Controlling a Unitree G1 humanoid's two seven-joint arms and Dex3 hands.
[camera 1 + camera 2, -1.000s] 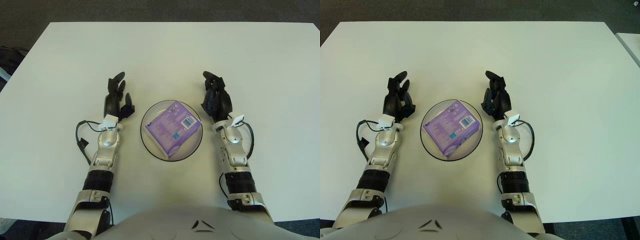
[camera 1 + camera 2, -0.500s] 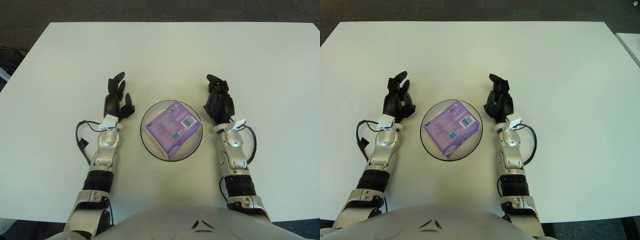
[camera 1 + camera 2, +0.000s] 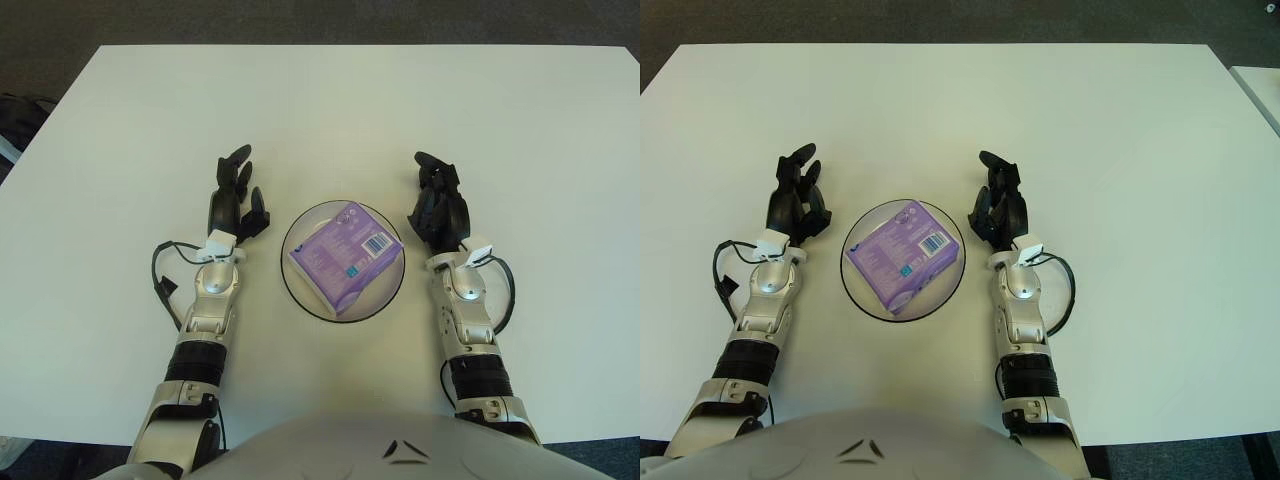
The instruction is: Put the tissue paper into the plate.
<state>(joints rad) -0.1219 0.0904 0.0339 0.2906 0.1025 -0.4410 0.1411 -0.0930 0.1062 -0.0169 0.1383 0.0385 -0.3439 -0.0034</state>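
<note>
1. The tissue paper [image 3: 345, 256], a purple packet with a barcode label near its upper right corner, lies inside my plate [image 3: 300, 295]. It sits tilted, its corners pointing toward the rim, and it covers most of the plate's floor.
2. The plate is round with a dark rim and stands on the white table [image 3: 330, 100], near the edge closest to my body, between my two hands.
3. My left hand [image 3: 235, 200] rests on the table just beside the plate's left rim, apart from it. Its fingers are loosely extended, pointing away from my body, and hold nothing.
4. My right hand [image 3: 438, 205] sits just beside the plate's right rim, also clear of it. Its fingers are relaxed, slightly bent, pointing away from my body, and hold nothing.
5. Neither hand touches the tissue paper or the plate.
6. A black cable [image 3: 163, 285] loops off my left wrist onto the table; a similar cable loop [image 3: 502, 290] hangs beside my right wrist.
</note>
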